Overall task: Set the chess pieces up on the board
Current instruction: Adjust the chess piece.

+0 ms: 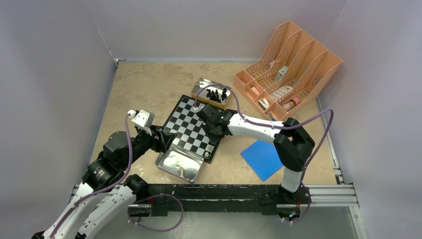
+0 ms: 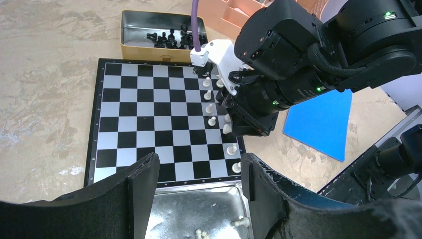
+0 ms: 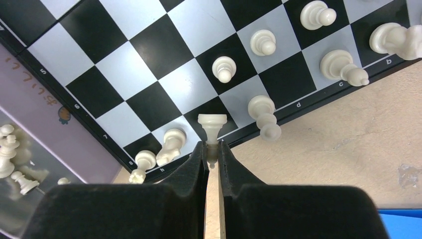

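Note:
The checkered board (image 1: 191,127) lies mid-table. My right gripper (image 3: 212,147) is shut on the head of a cream-white chess piece (image 3: 212,124), whose base points at the board's edge row. It hangs between a white knight (image 3: 171,144) and another white piece (image 3: 263,117). Several white pieces (image 2: 211,120) stand in two rows along that side of the board (image 2: 149,119). My left gripper (image 2: 199,167) is open and empty above the near metal tin (image 2: 199,185), where a few white pieces (image 2: 241,222) lie. Black pieces (image 2: 171,37) sit in the far tin (image 1: 214,93).
A peach file organizer (image 1: 286,69) stands at the back right. A blue flat square (image 1: 263,158) lies right of the board. The near tin (image 1: 180,165) touches the board's front edge. Walls close in the table on three sides.

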{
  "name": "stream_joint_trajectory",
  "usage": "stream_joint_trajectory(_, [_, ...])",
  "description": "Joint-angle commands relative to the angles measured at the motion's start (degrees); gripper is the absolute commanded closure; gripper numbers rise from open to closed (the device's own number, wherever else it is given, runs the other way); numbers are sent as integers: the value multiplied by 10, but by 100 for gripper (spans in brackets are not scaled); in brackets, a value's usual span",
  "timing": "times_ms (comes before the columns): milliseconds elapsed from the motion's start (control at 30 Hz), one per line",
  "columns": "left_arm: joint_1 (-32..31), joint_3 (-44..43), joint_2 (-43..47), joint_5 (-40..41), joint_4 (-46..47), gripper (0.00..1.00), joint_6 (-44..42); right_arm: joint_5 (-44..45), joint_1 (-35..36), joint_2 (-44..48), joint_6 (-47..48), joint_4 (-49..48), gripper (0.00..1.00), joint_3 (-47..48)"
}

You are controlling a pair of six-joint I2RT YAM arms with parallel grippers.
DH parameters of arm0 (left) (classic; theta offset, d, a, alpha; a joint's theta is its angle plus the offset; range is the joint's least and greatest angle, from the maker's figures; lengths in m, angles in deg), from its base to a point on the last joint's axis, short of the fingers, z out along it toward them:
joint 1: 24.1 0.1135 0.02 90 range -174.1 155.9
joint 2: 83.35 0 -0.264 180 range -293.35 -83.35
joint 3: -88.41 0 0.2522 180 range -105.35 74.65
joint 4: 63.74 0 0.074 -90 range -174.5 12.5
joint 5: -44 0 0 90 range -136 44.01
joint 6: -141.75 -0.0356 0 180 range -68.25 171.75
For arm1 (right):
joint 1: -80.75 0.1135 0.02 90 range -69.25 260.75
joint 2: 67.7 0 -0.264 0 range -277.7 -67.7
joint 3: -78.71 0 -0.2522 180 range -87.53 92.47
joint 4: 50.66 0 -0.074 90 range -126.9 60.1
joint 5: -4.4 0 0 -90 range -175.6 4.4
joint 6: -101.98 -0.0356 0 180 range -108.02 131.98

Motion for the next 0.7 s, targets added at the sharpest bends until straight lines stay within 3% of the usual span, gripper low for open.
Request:
stream_joint_trajectory(0, [0, 2, -6, -6, 24, 40, -7, -11, 1, 45, -3, 10, 98, 16])
stream_joint_trajectory(67, [1, 10, -6, -38, 49, 41, -35, -11, 0, 57, -4, 13, 98, 14])
stream_joint_trajectory(233, [1, 69, 0, -256, 118, 42, -257, -24, 1, 105, -4, 3, 97, 4])
stream_joint_trajectory(433, [0, 76, -20, -455, 153, 38, -407, -94, 0, 168, 8, -42, 98, -34])
stream_joint_trajectory(667, [1, 69, -79, -569, 140, 36, -564, -230, 0, 248, 29, -92, 98, -87])
